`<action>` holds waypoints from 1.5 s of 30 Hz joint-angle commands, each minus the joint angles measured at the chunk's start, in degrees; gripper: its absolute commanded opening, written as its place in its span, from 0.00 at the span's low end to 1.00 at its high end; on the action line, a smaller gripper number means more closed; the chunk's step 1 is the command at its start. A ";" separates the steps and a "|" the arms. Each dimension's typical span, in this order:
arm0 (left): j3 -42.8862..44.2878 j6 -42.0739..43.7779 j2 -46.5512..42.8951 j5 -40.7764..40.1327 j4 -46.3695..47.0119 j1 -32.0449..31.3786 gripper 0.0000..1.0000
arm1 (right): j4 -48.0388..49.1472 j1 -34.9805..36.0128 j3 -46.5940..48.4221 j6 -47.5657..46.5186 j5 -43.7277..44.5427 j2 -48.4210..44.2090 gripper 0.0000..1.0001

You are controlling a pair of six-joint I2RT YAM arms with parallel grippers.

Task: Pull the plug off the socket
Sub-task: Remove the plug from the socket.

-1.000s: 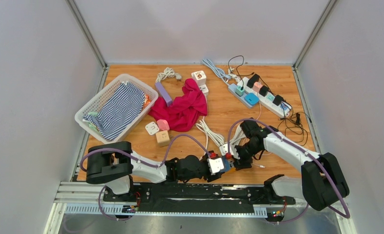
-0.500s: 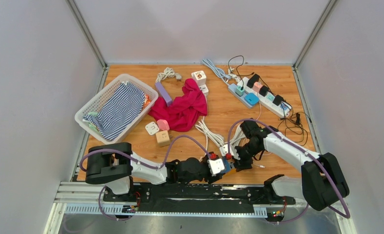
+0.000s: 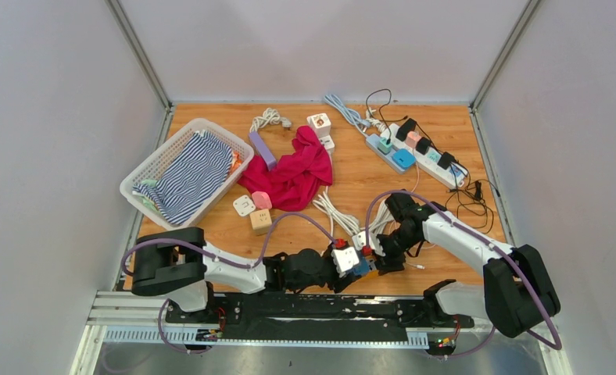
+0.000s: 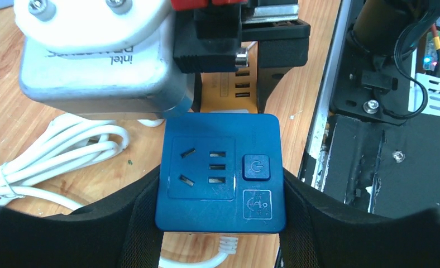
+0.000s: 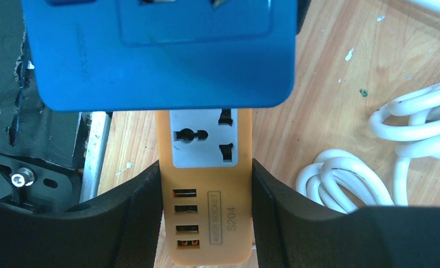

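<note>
Two claws are brought together at the near edge of the wooden tabletop (image 3: 352,168). An orange plastic socket block (image 5: 204,223), with a white outlet face and a row of USB ports, is clamped by its long sides between the black fingers (image 5: 134,212) of the right claw (image 5: 205,178). At the end of that orange block farthest from the right wrist, a blue square plug-in adapter cube (image 4: 220,167) is seen, its outlet face and power button turned towards the left wrist camera. It is gripped on both sides by the left claw (image 4: 221,195). That end of the orange block is covered by the blue cube in the right wrist view, so it cannot be told whether the pins are seated in the orange block or drawn free. Just beside the orange block, a coiled white cable (image 5: 340,178) is laid on the wood. Well apart from the orange block, towards the back wall, a crumpled red cloth (image 3: 293,176), a white mesh basket (image 3: 158,156) holding striped fabric (image 3: 188,176), and a white power strip (image 3: 430,160) are spread.
</note>
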 commanded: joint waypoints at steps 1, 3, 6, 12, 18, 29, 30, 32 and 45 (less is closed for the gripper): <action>1.00 -3.16 -3.78 4.63 3.61 -0.68 0.00 | 0.81 0.34 0.70 1.82 2.68 0.28 0.00; 0.60 2.38 -3.44 1.05 3.38 -1.84 0.00 | 0.76 0.32 0.70 1.84 2.76 0.27 0.00; 1.28 11.12 -2.18 -4.89 1.62 -5.08 0.00 | 0.81 0.34 0.64 1.91 2.81 0.27 0.00; 2.73 9.89 -0.43 -7.95 -0.17 -6.32 0.00 | 0.81 0.31 0.62 1.91 2.97 0.57 0.00; 3.42 -1.63 -2.79 1.73 -0.09 -3.67 0.00 | 0.81 0.34 0.62 1.99 3.29 0.76 0.00; 2.56 -3.53 -9.09 1.36 -2.03 -3.61 0.00 | 0.81 0.32 0.61 2.23 3.63 1.13 0.01; 2.49 -3.10 -9.14 1.16 -2.21 -3.64 0.00 | 0.79 0.34 0.69 2.25 3.64 1.22 0.00; 2.16 -1.82 -9.01 0.38 -2.37 -3.60 0.00 | 0.81 0.30 0.70 2.34 3.70 1.24 0.00; 3.56 7.00 -2.50 -2.32 -2.46 -3.60 0.00 | 0.81 0.34 0.70 2.43 3.95 1.50 0.01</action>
